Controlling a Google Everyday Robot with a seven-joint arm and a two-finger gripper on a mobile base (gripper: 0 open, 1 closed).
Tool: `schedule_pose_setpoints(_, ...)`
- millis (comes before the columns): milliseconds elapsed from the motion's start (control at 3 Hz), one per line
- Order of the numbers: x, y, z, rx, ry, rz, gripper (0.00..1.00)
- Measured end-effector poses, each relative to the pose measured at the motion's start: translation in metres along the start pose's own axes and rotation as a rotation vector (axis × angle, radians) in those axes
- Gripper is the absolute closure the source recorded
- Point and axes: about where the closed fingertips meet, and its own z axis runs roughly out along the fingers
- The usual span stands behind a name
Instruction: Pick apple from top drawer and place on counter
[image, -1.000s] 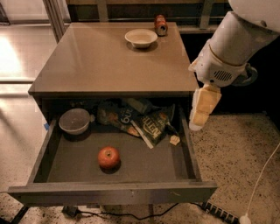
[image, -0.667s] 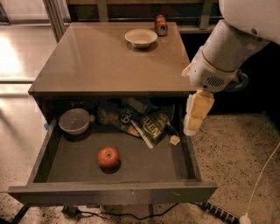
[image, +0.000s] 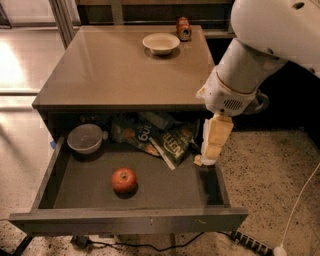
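The apple (image: 124, 180), small and red, lies on the floor of the open top drawer (image: 125, 220), near its middle front. The counter (image: 125, 65) is the flat grey-brown top of the cabinet above. My gripper (image: 211, 150) hangs pointing down from the white arm, over the drawer's right side near its right wall, to the right of and above the apple. It holds nothing that I can see.
In the drawer's back lie a grey lidded bowl (image: 85, 138) at the left and several snack bags (image: 155, 137). On the counter stand a white bowl (image: 160, 43) and a red soda can (image: 183, 28) at the back. A cable (image: 295, 215) runs on the speckled floor at the right.
The arm and gripper have moved left, from beside the drawer's right wall to over the drawer's right side. The apple has not moved.
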Motion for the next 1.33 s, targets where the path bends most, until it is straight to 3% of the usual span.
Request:
schedule_pose_setpoints(667,-0.001,0.001,0.006,0.053,0.105,0.006,0.0)
schedule_pose_setpoints(1333,-0.002,-0.004,0.013,0.044,0.076,0.017,0.0)
